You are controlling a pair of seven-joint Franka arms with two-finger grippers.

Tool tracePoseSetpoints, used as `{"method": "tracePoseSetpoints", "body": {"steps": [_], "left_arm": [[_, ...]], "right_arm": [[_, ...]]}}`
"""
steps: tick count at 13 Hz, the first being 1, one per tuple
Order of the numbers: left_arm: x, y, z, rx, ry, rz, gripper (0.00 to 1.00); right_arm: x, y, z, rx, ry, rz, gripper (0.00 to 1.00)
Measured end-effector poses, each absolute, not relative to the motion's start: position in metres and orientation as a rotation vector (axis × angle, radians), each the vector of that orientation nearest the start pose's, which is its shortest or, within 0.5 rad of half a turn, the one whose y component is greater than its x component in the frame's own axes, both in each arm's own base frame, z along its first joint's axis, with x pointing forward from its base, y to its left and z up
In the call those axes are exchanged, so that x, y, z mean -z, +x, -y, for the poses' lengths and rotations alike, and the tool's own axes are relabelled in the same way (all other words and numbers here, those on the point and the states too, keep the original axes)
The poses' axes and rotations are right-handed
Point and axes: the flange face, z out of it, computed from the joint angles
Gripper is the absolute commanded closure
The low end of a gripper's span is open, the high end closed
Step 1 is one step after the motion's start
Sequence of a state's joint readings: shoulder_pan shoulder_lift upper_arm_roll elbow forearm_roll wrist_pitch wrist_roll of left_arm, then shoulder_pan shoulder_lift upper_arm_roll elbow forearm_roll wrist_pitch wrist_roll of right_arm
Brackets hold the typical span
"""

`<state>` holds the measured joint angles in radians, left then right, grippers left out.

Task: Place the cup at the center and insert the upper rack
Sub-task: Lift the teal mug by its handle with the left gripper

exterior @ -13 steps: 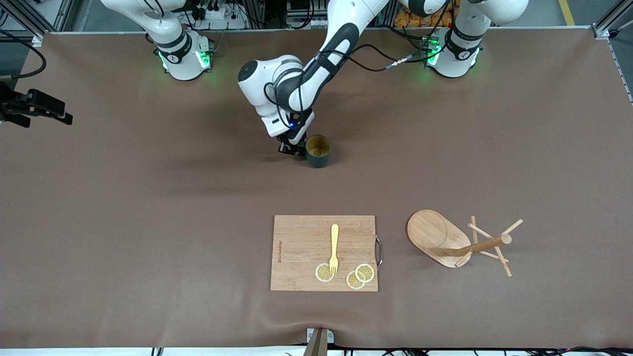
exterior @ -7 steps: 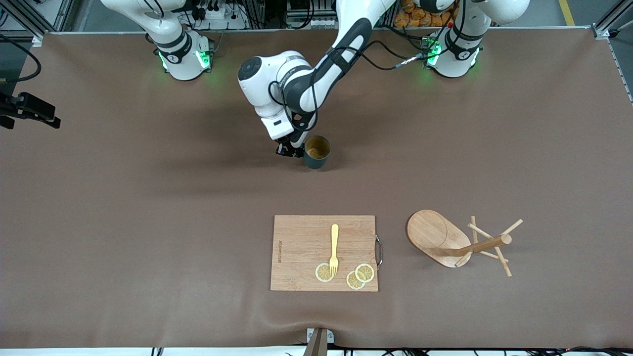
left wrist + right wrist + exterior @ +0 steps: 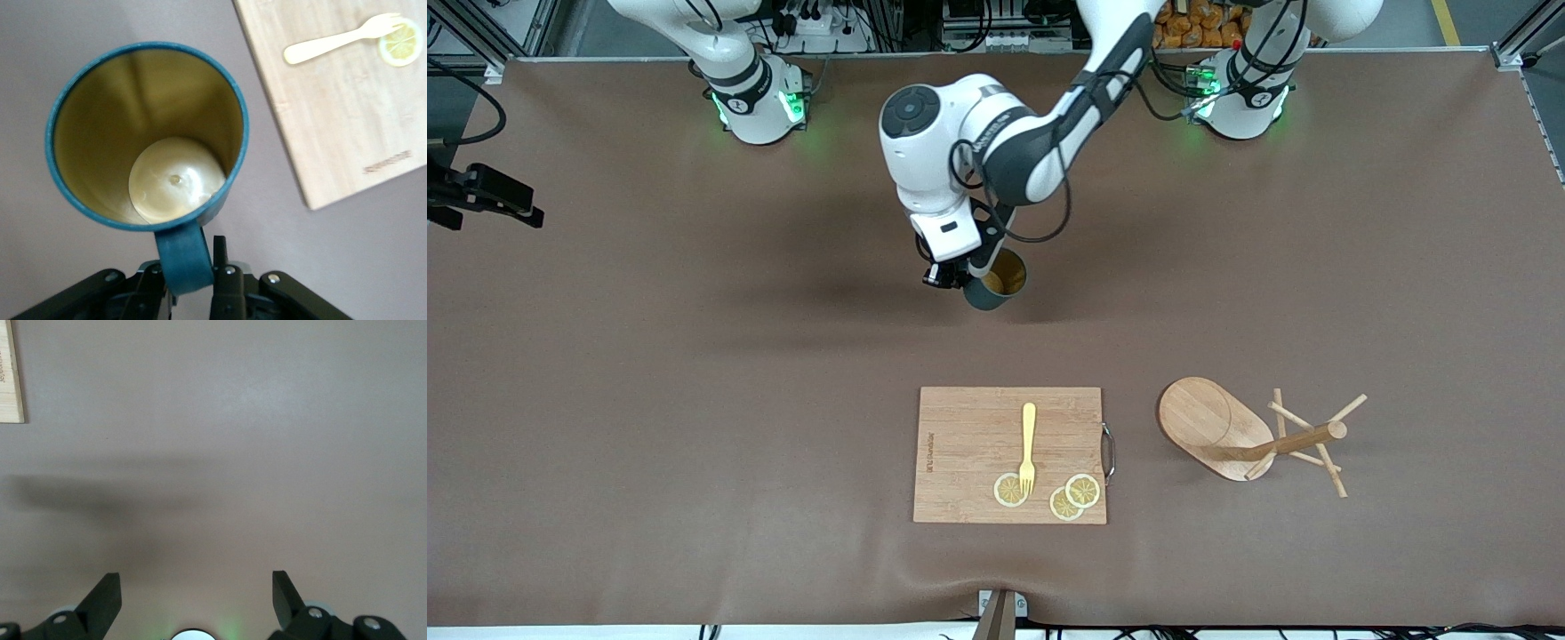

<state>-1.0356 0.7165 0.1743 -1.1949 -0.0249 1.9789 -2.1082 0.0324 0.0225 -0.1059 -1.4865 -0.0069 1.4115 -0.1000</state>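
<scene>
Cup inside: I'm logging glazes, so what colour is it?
Mustard yellow inside the cup, dark teal outside; clearest in the left wrist view.

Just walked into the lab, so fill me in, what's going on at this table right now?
The left claw is shut on the handle of the cup, holding it tilted over the middle of the table. The right claw waits open at the right arm's end. The upper rack stands upright, untouched, beside the cutting board, which carries a fork and lemon slices.
</scene>
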Motion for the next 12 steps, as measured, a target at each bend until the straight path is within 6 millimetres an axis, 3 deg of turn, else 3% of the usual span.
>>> {"method": "tracePoseSetpoints", "body": {"steps": [6, 9, 12], "left_arm": [[-0.428, 0.508, 0.554, 0.048, -2.719, 1.882, 1.00], [-0.475, 0.533, 0.519, -0.071, -2.816, 1.890, 1.00], [-0.506, 0.562, 0.477, -0.195, -2.860, 1.955, 1.00]], "right_arm": [[-0.643, 0.544, 0.036, -0.135, -3.130, 0.050, 0.00], [-0.645, 0.544, 0.035, -0.128, -3.125, 0.051, 0.00], [-0.651, 0.544, 0.035, -0.108, -3.121, 0.051, 0.00]]}}
